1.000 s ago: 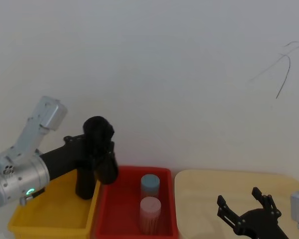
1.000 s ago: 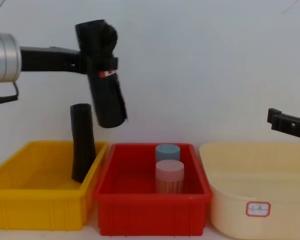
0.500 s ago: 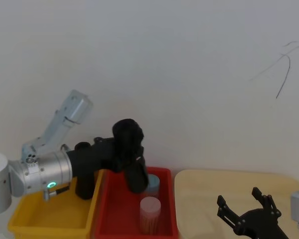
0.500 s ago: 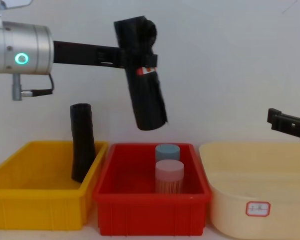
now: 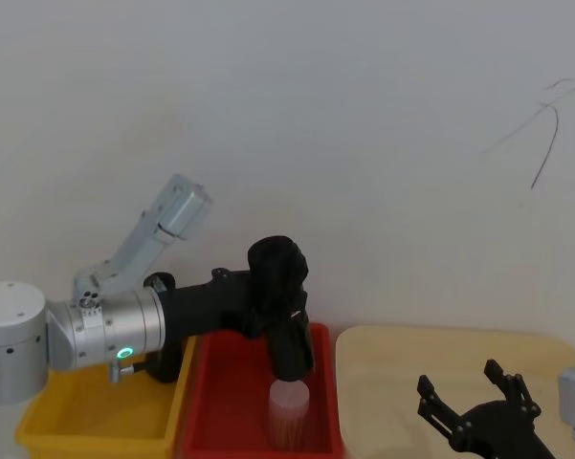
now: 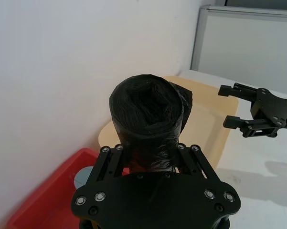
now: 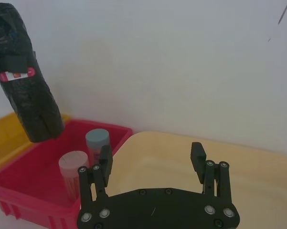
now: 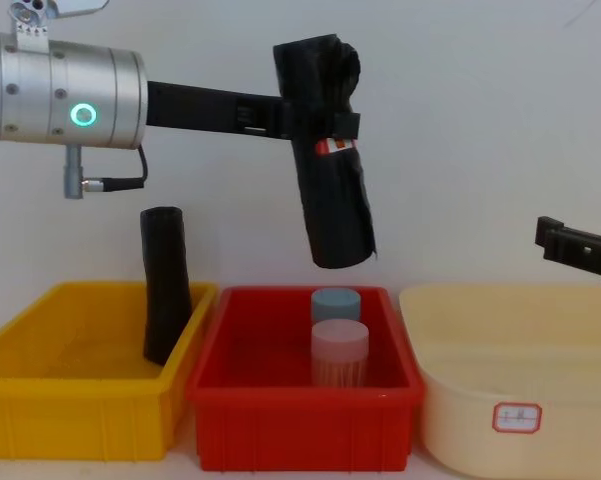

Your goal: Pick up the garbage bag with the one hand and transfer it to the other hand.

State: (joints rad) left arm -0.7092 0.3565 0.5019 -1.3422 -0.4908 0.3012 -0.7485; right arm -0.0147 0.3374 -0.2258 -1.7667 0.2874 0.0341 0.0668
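Two grippers showed: the left gripper (image 8: 320,124) was clamped around the garbage bag (image 8: 336,210) near its label, holding it tilted in the air above the red bin (image 8: 300,412). The right gripper (image 7: 151,155) hung spread wide, apparently over the cream tub (image 8: 510,345).

Head view: the garbage bag (image 5: 285,311) covers the blue-capped jar (image 8: 336,303), and the left arm (image 5: 105,330) covers most of the plain black roll (image 8: 165,290). The lower edge cuts off the right gripper (image 5: 459,381). Chest view: the right edge cuts it off, leaving part of its fingers (image 8: 572,241). The print on the cream tub's label (image 8: 517,417) is too small to read.
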